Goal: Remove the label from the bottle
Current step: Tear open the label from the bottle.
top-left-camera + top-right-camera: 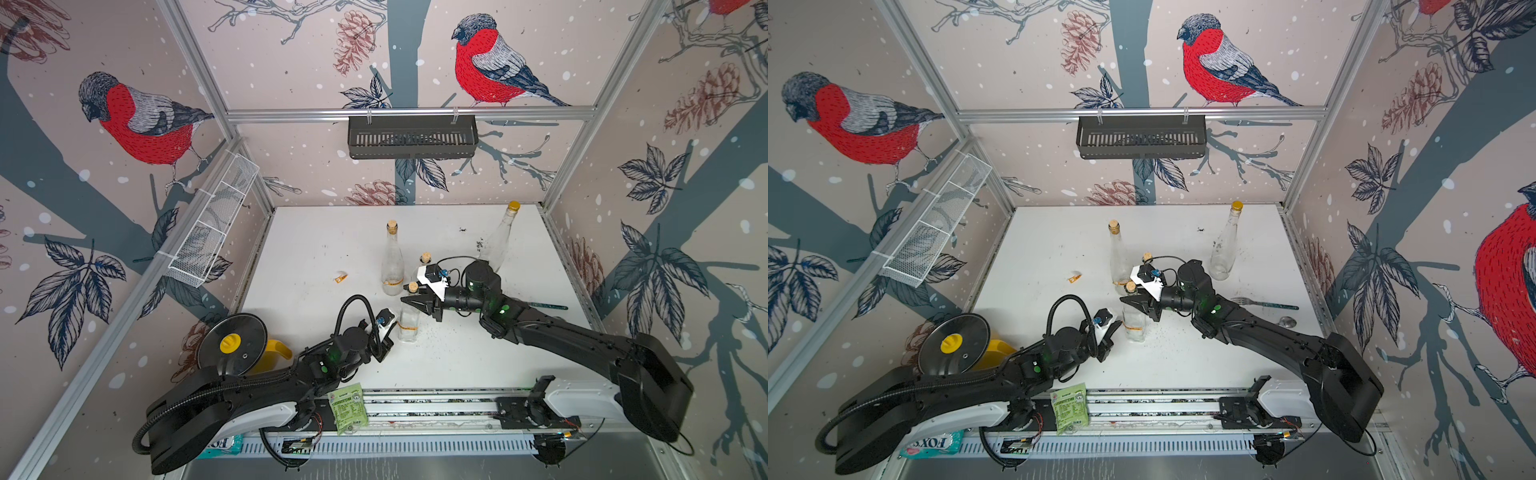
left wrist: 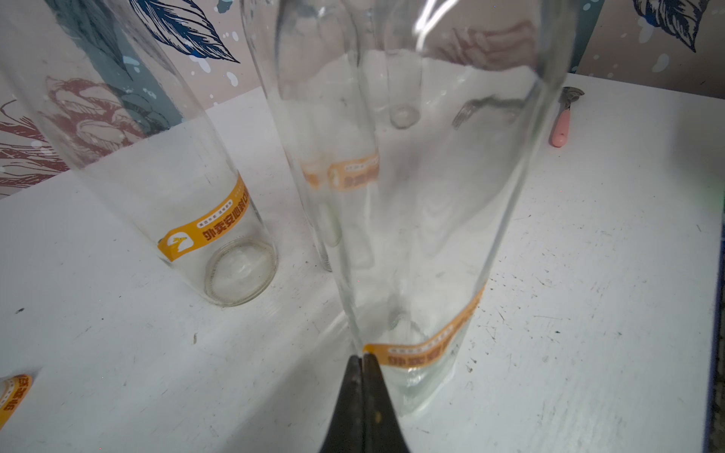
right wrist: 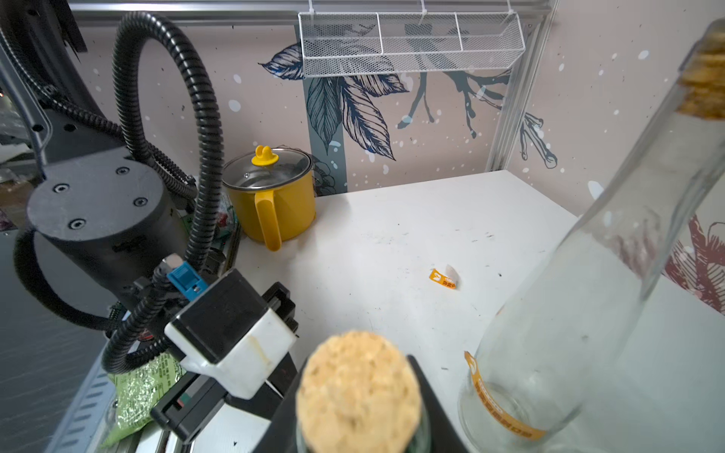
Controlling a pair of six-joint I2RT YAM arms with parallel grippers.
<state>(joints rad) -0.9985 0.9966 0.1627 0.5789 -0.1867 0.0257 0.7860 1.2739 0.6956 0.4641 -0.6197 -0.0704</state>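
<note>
Now we see our right gripper (image 1: 411, 300) clamped on the neck of the empty corked bottle (image 1: 409, 316) standing on the table (image 1: 316, 249), while our left gripper (image 2: 363, 359), jaws pressed together, touches the end of its orange label (image 2: 431, 345) near the base.

A robotics lab test cell: aluminium framing (image 1: 409, 112) and bird-print wall panels (image 1: 490, 62) are enclosing a white counter (image 1: 316, 249), a metal rail (image 1: 436, 405) running along the lower edge.
</note>
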